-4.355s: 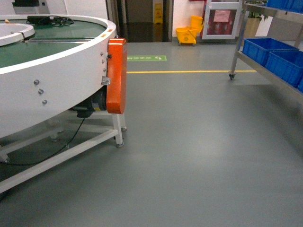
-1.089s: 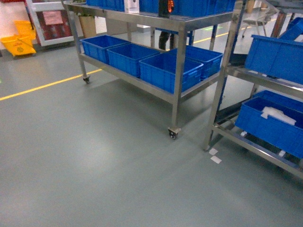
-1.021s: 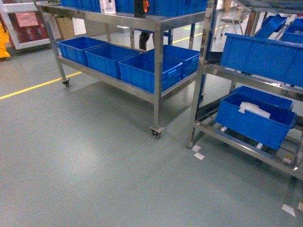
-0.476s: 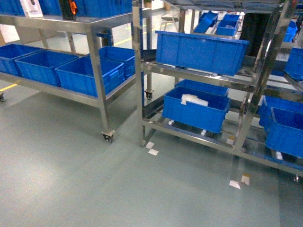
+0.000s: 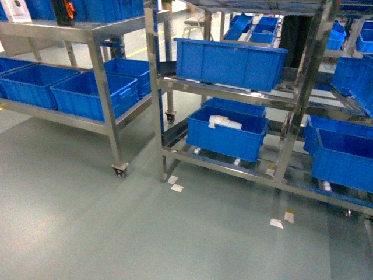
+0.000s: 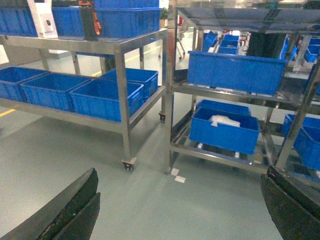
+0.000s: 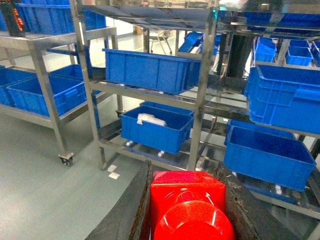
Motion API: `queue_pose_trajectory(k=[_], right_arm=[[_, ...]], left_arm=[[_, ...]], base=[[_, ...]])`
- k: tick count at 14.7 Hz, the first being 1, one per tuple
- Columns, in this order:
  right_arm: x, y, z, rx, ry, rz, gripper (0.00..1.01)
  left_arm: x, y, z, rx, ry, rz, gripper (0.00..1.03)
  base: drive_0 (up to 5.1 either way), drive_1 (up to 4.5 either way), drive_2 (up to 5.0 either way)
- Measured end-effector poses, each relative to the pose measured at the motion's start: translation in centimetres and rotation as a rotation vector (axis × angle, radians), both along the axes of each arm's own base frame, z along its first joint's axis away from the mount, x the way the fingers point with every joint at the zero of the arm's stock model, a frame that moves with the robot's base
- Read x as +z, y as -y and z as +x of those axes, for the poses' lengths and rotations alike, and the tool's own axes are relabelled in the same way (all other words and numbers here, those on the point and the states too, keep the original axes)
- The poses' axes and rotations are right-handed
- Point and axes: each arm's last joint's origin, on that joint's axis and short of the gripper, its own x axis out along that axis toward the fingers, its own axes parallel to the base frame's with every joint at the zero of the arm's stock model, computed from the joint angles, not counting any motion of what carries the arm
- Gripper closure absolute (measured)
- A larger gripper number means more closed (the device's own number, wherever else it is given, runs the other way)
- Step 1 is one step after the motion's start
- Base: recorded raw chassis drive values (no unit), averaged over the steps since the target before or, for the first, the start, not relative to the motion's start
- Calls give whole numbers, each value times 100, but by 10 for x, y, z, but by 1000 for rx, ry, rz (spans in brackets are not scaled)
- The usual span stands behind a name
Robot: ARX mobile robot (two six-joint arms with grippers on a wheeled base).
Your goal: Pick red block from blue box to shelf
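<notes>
Gripping the red block (image 7: 187,207) between its fingers, the right pincer (image 7: 186,210) faces the shelf (image 7: 202,75); the left pincer (image 6: 177,210) hangs spread.

text: none legible | white card (image 6: 44,20) on cart top: print too small to read

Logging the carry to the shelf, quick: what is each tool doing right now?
Left tool: open, holding nothing.
Right tool: closed on the red block.
</notes>
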Motion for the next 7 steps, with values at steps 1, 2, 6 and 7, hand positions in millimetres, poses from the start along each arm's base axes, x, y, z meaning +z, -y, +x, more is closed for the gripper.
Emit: queue_pose_trajectory(k=[1, 2, 6, 7], right_arm=[[0, 0, 0, 0, 0, 0, 74], [0, 0, 0, 0, 0, 0, 74], [0, 0, 0, 0, 0, 0, 74], [0, 0, 0, 0, 0, 0, 74]], left_arm=[[0, 0, 0, 0, 0, 0, 5], [0, 0, 0, 0, 0, 0, 5], [0, 0, 0, 0, 0, 0, 5], [0, 0, 0, 0, 0, 0, 5]], base=[[-151, -151, -151], [-148, -148, -148], [-161, -161, -161], [-162, -162, -162]])
